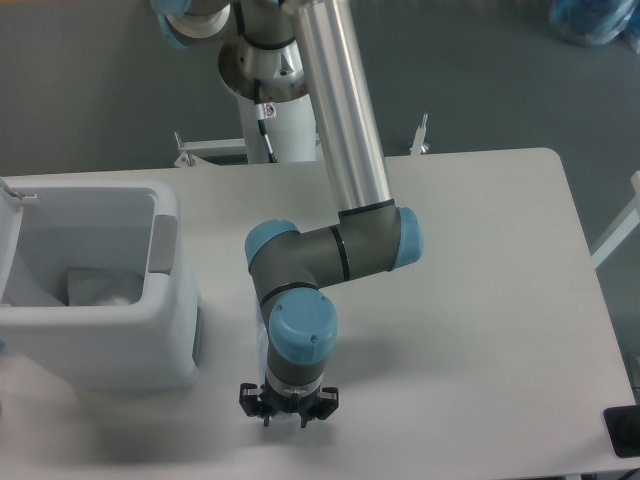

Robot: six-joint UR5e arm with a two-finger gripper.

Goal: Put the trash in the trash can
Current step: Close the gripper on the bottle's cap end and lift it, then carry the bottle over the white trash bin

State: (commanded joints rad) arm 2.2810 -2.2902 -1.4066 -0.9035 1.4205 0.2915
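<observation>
My gripper (285,412) points straight down at the near edge of the desk (480,300), wrist directly over it, so the fingers are seen end-on. I cannot tell how far apart the jaws stand, or whether anything is between them.

The bottle (262,345) is almost wholly hidden under my forearm and wrist. Only a sliver of clear plastic shows at the left side of the wrist joint, just above the gripper in the picture. Judging by that sliver, its long axis runs roughly from the far side of the desk toward the near edge, and the gripper sits at or just past its near end. Cap and label are not visible.

The trash can (165,330) stands to the left in the picture, close by, its opening facing up. A pale crumpled item (100,288) already lies inside, probably the bag.

Judgement: the coming carry goes leftward and up over the rim.
</observation>
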